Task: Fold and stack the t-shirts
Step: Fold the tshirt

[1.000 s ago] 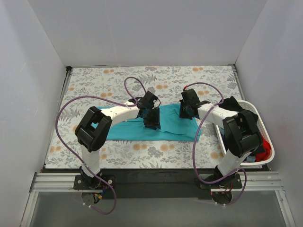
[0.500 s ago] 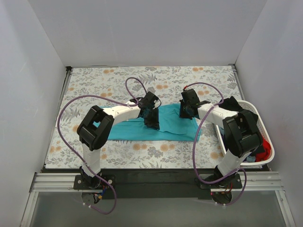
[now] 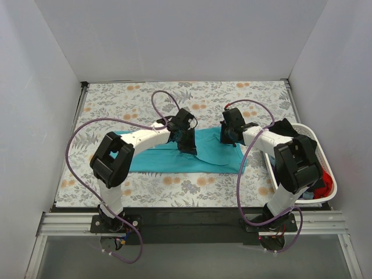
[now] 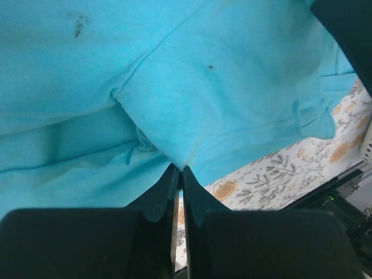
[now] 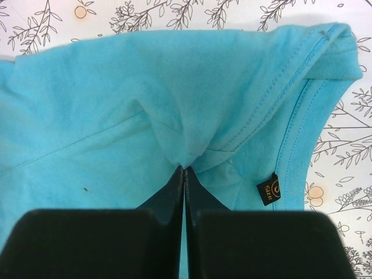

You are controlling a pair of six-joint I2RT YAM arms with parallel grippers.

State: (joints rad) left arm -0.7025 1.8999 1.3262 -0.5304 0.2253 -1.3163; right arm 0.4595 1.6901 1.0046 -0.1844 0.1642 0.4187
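A grey floral cloth [image 3: 116, 99] is covering the table, with the teal t-shirt [image 3: 215, 152] lying across its middle. At the right, a white basket [image 3: 307, 129] is holding a black shirt [image 3: 288, 129] and a red shirt [image 3: 329, 181]. The left gripper [image 4: 179, 171] and the right gripper [image 5: 184, 171] are each pinching a teal fold, their fingers closed tight on it.

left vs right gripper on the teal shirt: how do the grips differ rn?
Place: the left black two-finger gripper pinches the teal-turquoise cotton t-shirt near its middle, while the right black two-finger gripper pinches it near its right end.
Landmark: the right gripper's pinch sits close to the small black size tag; the left gripper's wrist view shows no tag.
Shared: both are shut on a small raised tuck of fabric.
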